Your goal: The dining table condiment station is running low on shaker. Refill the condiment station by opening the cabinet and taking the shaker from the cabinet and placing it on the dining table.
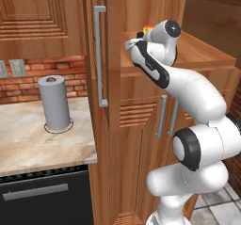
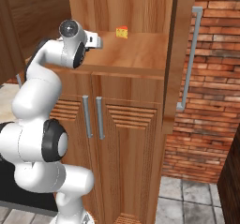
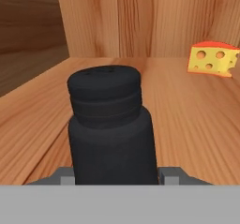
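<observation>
Inside the kitchen corner, the cabinet (image 1: 113, 54) stood with both upper doors swung wide, its long grey bar handles (image 1: 99, 57) facing out, and its wooden shelf (image 2: 136, 54) was bare across most of its front. Below it the louvered lower doors (image 2: 117, 138) were closed. To the left, a marbled counter (image 1: 33, 134) against the brick wall carried an upright paper towel roll (image 1: 54, 102). The white arm (image 1: 188, 97) reached up and into the open cabinet, its hand over the shelf. On the shelf, the shaker (image 3: 111, 129) stood upright (black, with a narrower ribbed cap) directly in front of the hand camera, between the two finger tips; the gripper (image 3: 116, 176) had a tip close against each side of it, though whether they actually pressed on it could not be told. A yellow cheese wedge (image 3: 213, 59) lay farther back on the same shelf, well apart from the shaker.
</observation>
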Robot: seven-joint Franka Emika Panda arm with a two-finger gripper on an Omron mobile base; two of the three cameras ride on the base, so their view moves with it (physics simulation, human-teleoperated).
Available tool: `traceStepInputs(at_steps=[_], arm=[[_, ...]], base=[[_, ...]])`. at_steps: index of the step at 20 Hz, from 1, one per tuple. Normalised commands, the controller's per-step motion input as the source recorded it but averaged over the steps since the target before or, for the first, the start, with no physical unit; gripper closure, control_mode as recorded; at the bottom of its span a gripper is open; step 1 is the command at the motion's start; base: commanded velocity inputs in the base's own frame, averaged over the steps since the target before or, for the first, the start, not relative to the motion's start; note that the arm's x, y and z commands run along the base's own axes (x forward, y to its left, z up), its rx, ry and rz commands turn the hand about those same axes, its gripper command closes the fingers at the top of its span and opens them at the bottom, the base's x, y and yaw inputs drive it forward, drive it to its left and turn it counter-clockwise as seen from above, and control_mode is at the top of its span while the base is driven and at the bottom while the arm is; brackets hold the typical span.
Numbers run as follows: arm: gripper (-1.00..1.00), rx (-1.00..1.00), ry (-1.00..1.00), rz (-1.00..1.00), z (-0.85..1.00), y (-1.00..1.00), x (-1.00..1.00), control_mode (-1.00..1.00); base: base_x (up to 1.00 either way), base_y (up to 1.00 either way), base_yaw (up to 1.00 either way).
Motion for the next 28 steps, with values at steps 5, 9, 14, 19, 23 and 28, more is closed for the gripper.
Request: traceStepInputs(at_steps=[5, 9, 14, 19, 23, 28], arm=[[1.0, 0.0, 0.0, 0.0, 0.0, 0.0, 0.0, -1.0], [1.0, 0.01, 0.0, 0.0, 0.0, 0.0, 0.0, -1.0], [1.0, 0.04, -0.06, 0.0, 0.0, 0.0, -0.15, -1.0], [1.0, 0.08, -0.15, 0.07, 0.0, 0.0, -0.69, -1.0], [1.0, 0.07, -0.1, 0.11, -0.02, 0.0, -0.99, -1.0], [1.0, 0.15, -0.03, 0.01, 0.07, -0.34, -1.0, -1.0]], base=[[0.0, 0.0, 0.0], [0.0, 0.0, 0.0], [0.0, 0.0, 0.0], [0.0, 0.0, 0.0], [0.0, 0.0, 0.0], [0.0, 0.0, 0.0]])
